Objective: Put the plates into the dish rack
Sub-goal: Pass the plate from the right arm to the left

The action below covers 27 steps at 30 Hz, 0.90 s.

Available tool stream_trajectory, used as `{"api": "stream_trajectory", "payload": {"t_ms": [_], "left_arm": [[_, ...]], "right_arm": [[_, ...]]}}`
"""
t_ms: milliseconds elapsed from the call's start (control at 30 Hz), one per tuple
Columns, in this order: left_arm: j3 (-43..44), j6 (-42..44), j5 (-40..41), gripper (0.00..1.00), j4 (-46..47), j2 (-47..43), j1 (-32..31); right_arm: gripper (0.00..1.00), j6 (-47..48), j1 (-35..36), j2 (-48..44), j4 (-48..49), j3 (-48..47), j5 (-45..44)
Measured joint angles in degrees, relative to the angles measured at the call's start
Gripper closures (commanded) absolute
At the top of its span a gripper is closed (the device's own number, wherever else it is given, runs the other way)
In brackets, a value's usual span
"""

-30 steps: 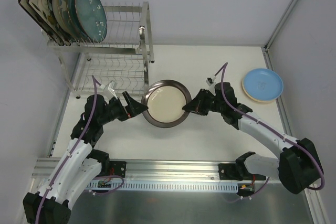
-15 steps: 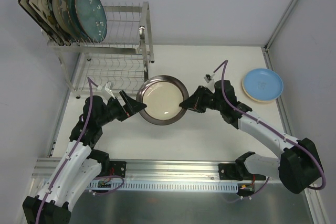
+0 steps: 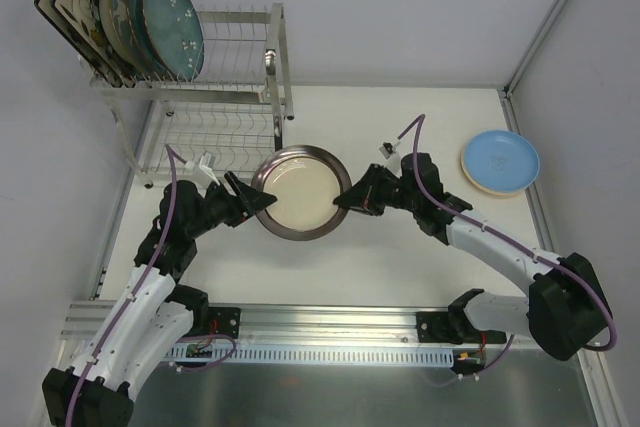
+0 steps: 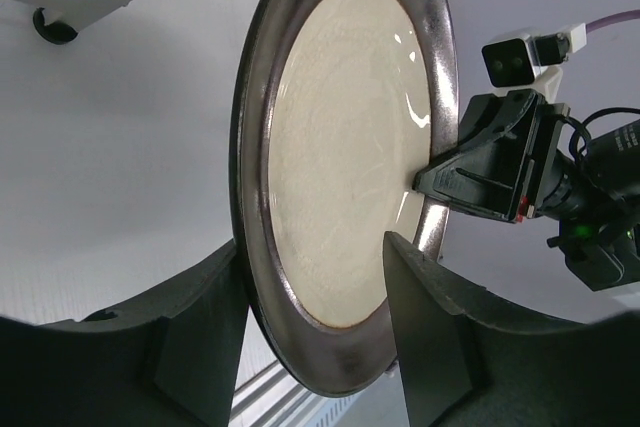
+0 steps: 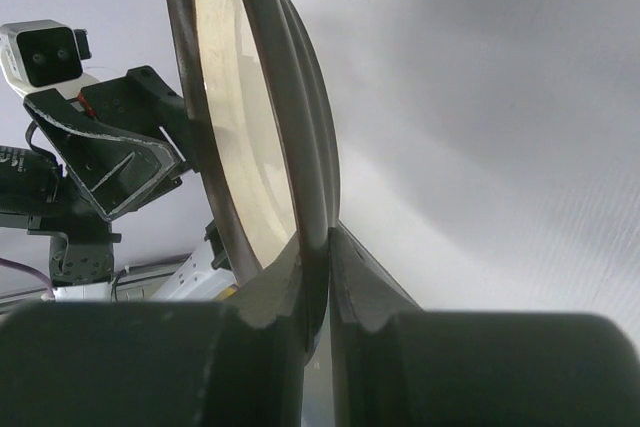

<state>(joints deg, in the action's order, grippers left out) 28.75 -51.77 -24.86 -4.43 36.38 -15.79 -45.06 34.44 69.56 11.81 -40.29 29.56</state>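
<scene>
We see a white table (image 3: 420,117) among grey walls (image 3: 400,7) — an aluminium rail (image 3: 330,322) at six o'clock, a metal post (image 3: 550,22) at two o'clock (light soft, even).

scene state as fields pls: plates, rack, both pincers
held plate: round, dark rim, cream centre, held up off the table between the arms
right pincer: shut on the plate's rim
left pincer: jaws either side of the opposite rim; clamped or not, unclear
dish rack: top tier carries a row of upright plates
waiting: light blue plate atop pale yellow plate, far right of table
</scene>
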Motion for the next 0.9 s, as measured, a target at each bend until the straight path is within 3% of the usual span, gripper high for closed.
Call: {"api": "stream_trajectory", "payload": {"t_ms": [367,500,667,733,767,900], "left_arm": [[-1.0,-0.4,1.3,0.49,1.9,0.3,0.0],[-1.2,-1.0,1.3,0.55,2.0,0.9,0.0],[-1.2,-1.8,1.4,0.72,2.1,0.8,0.0],[-1.2,-1.8,1.9,0.83,1.7,0.7,0.0],[-1.2,-1.9,2.2,0.96,1.5,0.7,0.0],[-1.2,-3.8,3.3,1.0,1.2,0.0,0.0]], "right_arm": [[0.99,-0.9,0.8,0.9,1.9,-0.7,0.0],[0.99,-0.9,1.1,1.0,2.5,-1.0,0.0],[0.99,-0.8,1.3,1.5,2.5,-1.0,0.0],[0.99,-0.8,1.3,1.6,2.5,-1.0,0.0],[1.0,-0.8,1.3,1.6,2.5,-1.1,0.0],[1.0,-0.1,1.4,1.6,2.5,-1.2,-0.3]]}}
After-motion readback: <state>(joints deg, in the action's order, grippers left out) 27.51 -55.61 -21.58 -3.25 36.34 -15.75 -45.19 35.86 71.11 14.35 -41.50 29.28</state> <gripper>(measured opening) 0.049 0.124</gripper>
